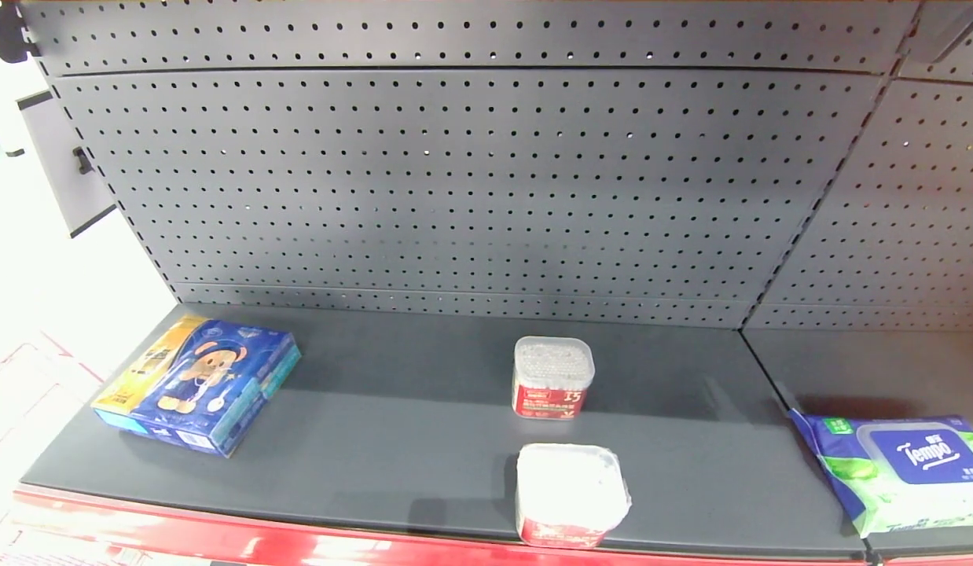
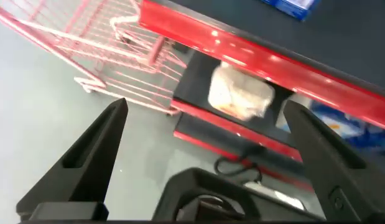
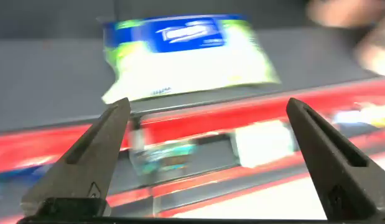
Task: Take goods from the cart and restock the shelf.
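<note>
Beyond right pincer [image 3: 208, 102] | wipes pack [image 3: 189, 56] flat on shelf [image 3: 49, 81] | jaws spread

Bright light; floor [image 1: 19, 314] washed out, perhaps overexposed; glare on red shelf edge [image 1: 141, 523].

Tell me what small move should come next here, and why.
Probably swing the left gripper toward the pink cart to fetch an item. Both it and the right gripper are open and empty, the shelf has bare room, and the cart stands near that gripper.
</note>
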